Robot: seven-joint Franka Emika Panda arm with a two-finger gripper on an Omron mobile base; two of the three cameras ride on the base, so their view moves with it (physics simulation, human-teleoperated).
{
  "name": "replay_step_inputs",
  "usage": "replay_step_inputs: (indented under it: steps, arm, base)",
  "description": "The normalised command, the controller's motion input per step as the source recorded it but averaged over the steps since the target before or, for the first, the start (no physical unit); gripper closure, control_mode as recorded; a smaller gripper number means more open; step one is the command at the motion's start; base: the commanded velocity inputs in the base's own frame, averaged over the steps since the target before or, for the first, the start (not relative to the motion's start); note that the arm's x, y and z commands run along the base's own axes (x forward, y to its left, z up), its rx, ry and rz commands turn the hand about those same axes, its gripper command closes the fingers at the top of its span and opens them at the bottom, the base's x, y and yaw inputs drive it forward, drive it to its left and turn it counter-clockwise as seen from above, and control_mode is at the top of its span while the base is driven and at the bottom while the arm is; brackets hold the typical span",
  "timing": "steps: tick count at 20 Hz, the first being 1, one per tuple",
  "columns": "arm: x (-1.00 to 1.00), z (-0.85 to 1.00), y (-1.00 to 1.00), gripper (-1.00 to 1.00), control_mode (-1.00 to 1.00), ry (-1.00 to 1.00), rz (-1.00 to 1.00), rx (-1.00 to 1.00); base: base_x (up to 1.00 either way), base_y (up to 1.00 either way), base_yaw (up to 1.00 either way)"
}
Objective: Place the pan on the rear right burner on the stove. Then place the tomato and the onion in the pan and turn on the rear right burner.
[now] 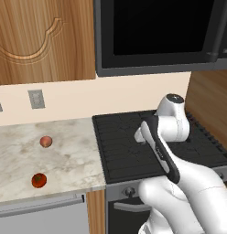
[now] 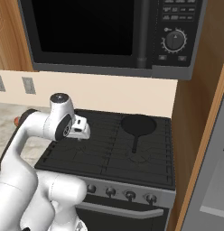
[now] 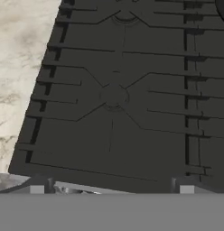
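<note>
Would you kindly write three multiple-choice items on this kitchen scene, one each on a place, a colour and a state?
1. Where does the flat round matte-black frying pan sit?
A. rear right of the black gas cooktop
B. marble counter
C. inside the microwave

2. What colour is the glossy ball with the green stem spot?
A. yellow
B. red-orange
C. purple

3. How is the white arm's two-finger gripper?
A. shut on the pan
B. shut on the onion
C. open, holding nothing

Key: A, the right base view shows it at the back right; B, it lies on the counter; C, its tips stand apart over bare grate.
</note>
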Motion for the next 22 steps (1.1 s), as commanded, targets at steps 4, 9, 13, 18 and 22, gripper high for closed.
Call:
replay_step_inputs:
  steps: [4,9,13,18,22]
  arm:
    - [-0.06,0.23,0.79,-1.0,-1.0,0.0,0.11,0.0]
    - [-0.15,0.26,0.8,-1.0,-1.0,0.0,0.12,0.0]
    - [-0.17,0.25,0.75,-1.0,-1.0,0.0,0.16,0.0]
    - [-0.26,0.19,0.75,-1.0,-1.0,0.0,0.19,0.0]
    - [-0.28,0.14,0.78,-1.0,-1.0,0.01,0.2,0.0]
  base:
    - [0.0,0.0,0.0]
    - [0.0,0.0,0.0]
    - [0.0,0.0,0.0]
    - [0.0,0.0,0.0]
    - [0.0,0.0,0.0]
